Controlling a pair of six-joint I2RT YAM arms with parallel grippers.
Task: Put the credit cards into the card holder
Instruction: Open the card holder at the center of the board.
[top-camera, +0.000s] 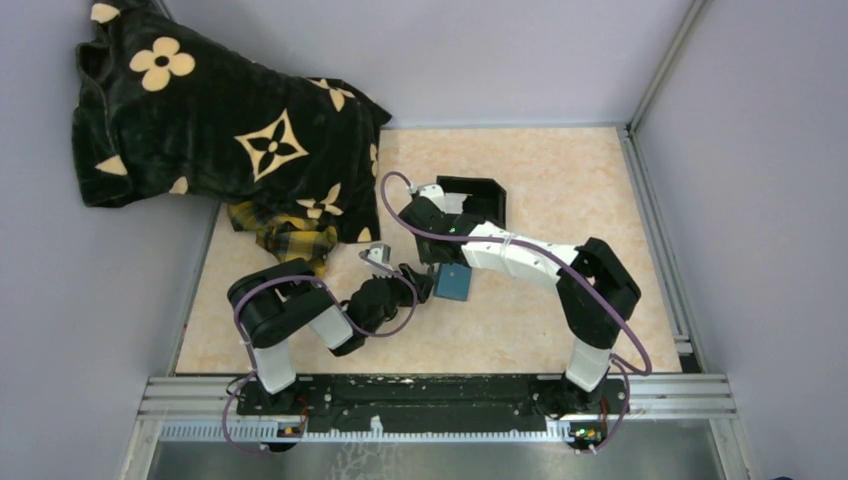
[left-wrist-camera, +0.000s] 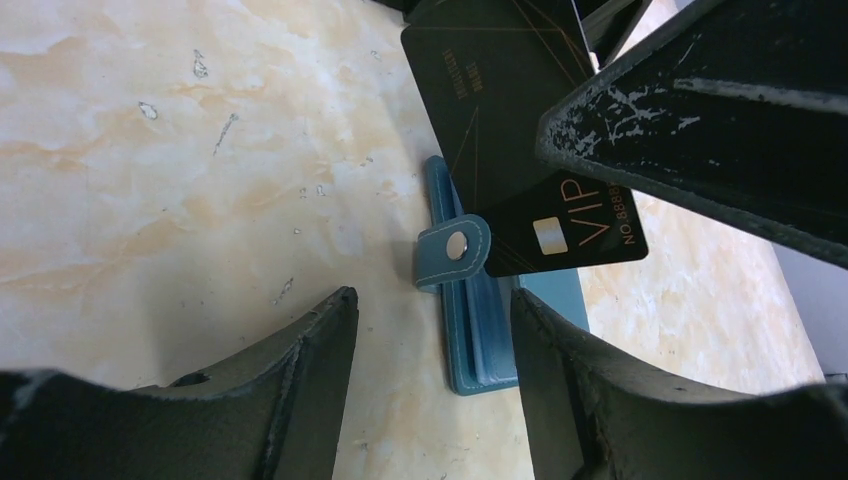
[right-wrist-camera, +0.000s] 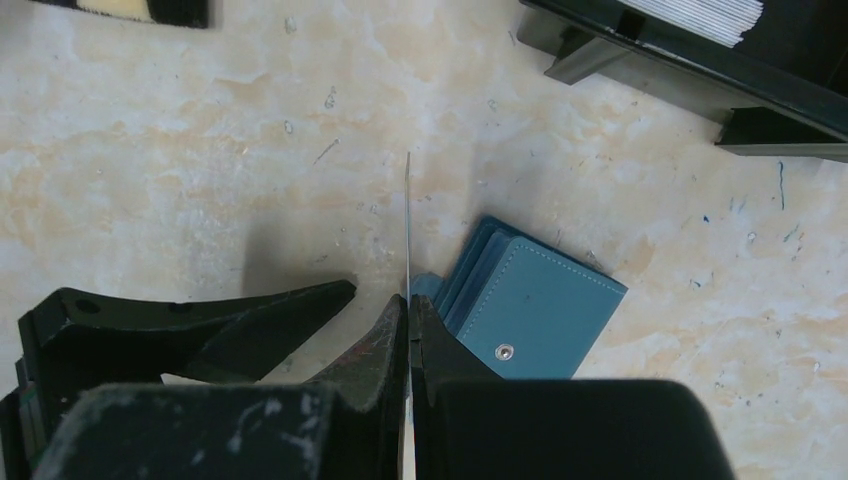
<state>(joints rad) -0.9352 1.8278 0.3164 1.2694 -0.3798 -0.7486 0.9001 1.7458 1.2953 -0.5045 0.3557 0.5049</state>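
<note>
While left jaws spread, right jaws pinch a dark card (left-wrist-camera: 500, 110) at the card holder (right-wrist-camera: 540, 300).

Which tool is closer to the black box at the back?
Right. The right tool, pinching a dark card, hangs just before the black box; the left tool is farther toward the bases, beside the blue wallet.

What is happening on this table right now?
The right gripper is shut on a black VIP card, holding it on edge beside the blue card holder lying on the table. The left gripper stands open beside the holder. The card is not in a slot yet. Pale cards sit in the black box.
</note>
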